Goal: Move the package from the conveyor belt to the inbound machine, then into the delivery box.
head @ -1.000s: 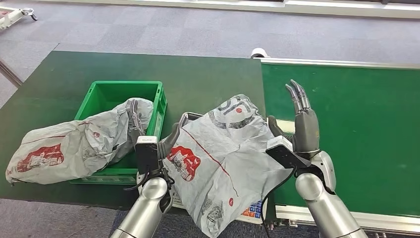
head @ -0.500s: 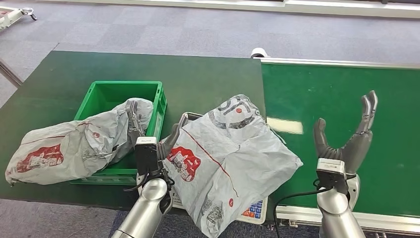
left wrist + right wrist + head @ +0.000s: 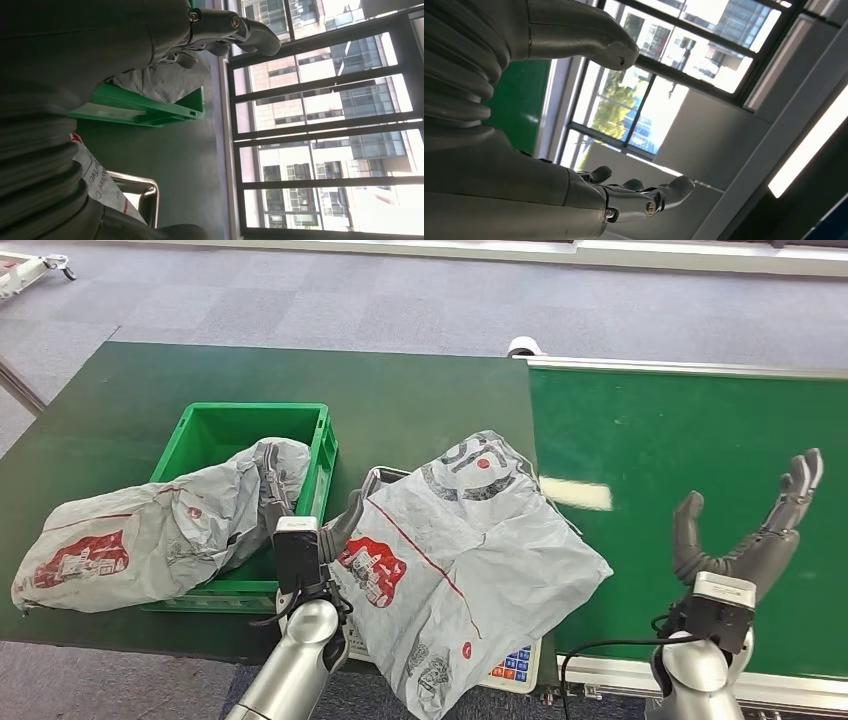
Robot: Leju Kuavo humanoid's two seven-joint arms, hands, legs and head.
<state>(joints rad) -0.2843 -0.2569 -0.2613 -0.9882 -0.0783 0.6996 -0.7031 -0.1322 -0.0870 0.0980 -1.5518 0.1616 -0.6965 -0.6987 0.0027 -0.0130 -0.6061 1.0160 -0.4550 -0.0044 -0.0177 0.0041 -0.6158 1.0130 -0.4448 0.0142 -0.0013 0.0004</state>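
Observation:
A crumpled grey package (image 3: 460, 540) with red print lies on the inbound machine (image 3: 378, 476), covering most of its silver tray and hanging over the front. My left hand (image 3: 300, 510) stands upright between that package and the green delivery box (image 3: 310, 445). Its thumb lies against the package's left edge and its fingers (image 3: 235, 27) are stretched out, gripping nothing. The package's edge (image 3: 95, 175) and the tray rim (image 3: 145, 187) appear beside it in the left wrist view. My right hand (image 3: 745, 535) hovers over the green conveyor belt (image 3: 690, 420), well right of the package, its fingers (image 3: 624, 195) spread and empty.
A second grey package (image 3: 150, 530) lies half in the delivery box and half over its left wall onto the dark green table (image 3: 420, 390). The machine's keypad (image 3: 515, 665) pokes out at the front. The belt's metal frame (image 3: 690, 367) runs along its far side.
My right hand has drawn away from the package's right side, swinging right over the belt with fingers spread. The package and my left hand have stayed put.

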